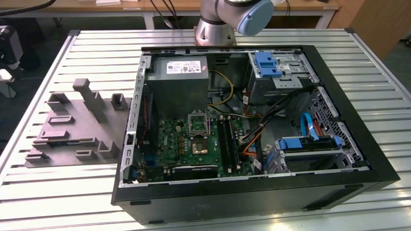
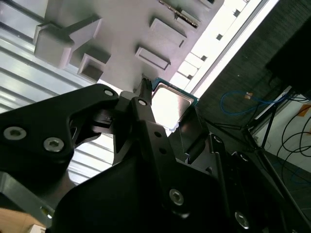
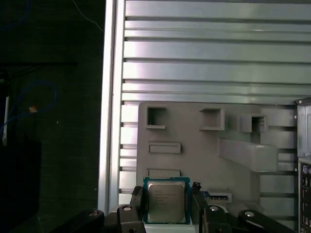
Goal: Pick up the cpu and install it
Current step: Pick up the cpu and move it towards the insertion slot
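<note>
Holding cpu in gripper, per first wrist view: fingers set narrow, pinching two opposite edges, metal top toward cam. Prob gripped by the edges on purpose: keeps pads off top and contact side, centres cpu btw jaws. Same in second wrist view: lying flat across the tips, no obvious tilt. Reads as carried in the air, not seated in any pocket of tray. Hanging over tray edge w/ slatted table well beyond. No contact w/ either, judging by depth.

In exterior view: find tray at 9 o'clock of case, near but apart. Moulded w/ pockets and posts, presumably to fix each part at a known pose for pickup. Seeing case laid on its side, open face up, giving straight top-down access to mobo. Find socket at 12 o'clock on mobo, just beside PSU, at PSU's 6 o'clock. Looks empty w/ frame open, can't be sure. So: pick done, install not done.
</note>
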